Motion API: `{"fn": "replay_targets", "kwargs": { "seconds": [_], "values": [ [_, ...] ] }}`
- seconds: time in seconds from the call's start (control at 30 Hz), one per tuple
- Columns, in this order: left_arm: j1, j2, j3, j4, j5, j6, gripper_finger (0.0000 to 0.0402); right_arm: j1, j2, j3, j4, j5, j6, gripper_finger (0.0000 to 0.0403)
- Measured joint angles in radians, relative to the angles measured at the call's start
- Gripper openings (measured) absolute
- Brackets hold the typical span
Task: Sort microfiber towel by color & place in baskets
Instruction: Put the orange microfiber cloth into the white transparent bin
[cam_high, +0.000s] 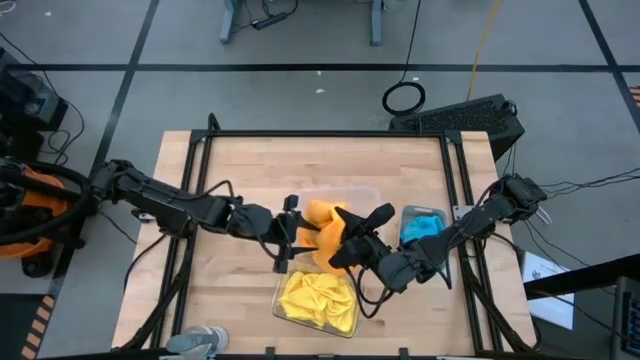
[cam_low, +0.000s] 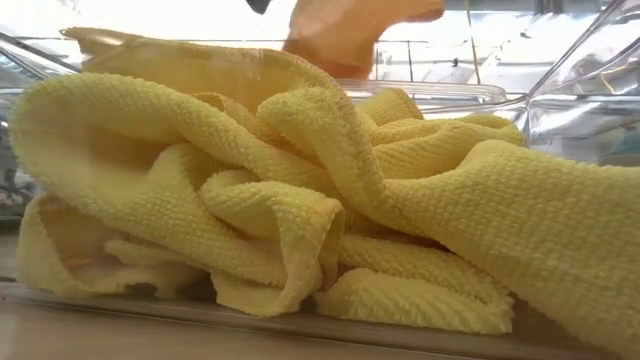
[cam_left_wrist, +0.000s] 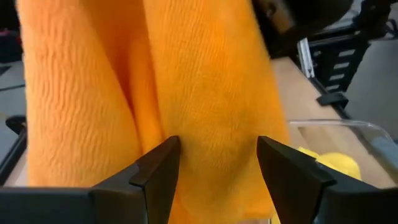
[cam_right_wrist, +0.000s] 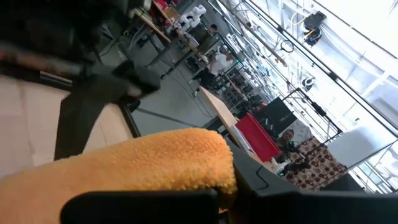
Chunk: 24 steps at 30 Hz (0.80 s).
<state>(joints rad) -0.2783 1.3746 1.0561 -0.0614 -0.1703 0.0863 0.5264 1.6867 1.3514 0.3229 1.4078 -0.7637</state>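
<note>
An orange towel (cam_high: 322, 232) hangs lifted over the table's middle, just beyond the near clear basket (cam_high: 284, 290), which holds two crumpled yellow towels (cam_high: 318, 300) (cam_low: 300, 200). My right gripper (cam_high: 347, 238) is shut on the orange towel (cam_right_wrist: 155, 162). My left gripper (cam_high: 290, 232) is open beside it on the left. In the left wrist view its fingers (cam_left_wrist: 158, 171) stand on either side of the hanging orange cloth (cam_left_wrist: 205, 112). A blue towel (cam_high: 422, 226) lies in the narrow basket (cam_high: 412, 212). The towel's lower end (cam_low: 350, 30) dangles beyond the yellow ones. My right gripper holds the orange towel by a bunched fold (cam_right_wrist: 186, 171) that bulges over its shut fingers. It comes slanting from the table's right. The towel is lifted clear and hangs slack below. My left gripper's open fingers flank the cloth; I cannot tell whether they touch it.
A second wide clear basket (cam_high: 365, 192) sits just beyond the grippers. A small grey thing (cam_high: 205, 341) lies at the table's near edge. Black frame rails (cam_high: 190, 200) run along the table's left and right sides. Bare wood (cam_high: 260, 165) lies toward the far edge.
</note>
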Motion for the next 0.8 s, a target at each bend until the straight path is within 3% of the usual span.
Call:
{"fn": "replay_targets", "kwargs": {
  "seconds": [0.3,0.43,0.67,0.8],
  "values": [
    [-0.002,0.013,0.0,0.009,-0.004,-0.001,0.0231,0.027,0.0,0.0,-0.022,0.001,0.023,0.0],
    [-0.002,0.002,0.001,0.063,-0.049,0.049,0.0273,0.028,0.001,0.0,-0.031,0.001,0.027,0.0],
    [0.004,-0.016,0.001,0.125,-0.126,0.08,0.0382,0.025,0.001,0.0,-0.049,0.001,0.042,0.0],
    [0.003,-0.016,0.001,0.145,-0.13,0.079,0.0391,0.017,0.001,0.0,-0.072,0.002,0.065,0.0]
  ]
}}
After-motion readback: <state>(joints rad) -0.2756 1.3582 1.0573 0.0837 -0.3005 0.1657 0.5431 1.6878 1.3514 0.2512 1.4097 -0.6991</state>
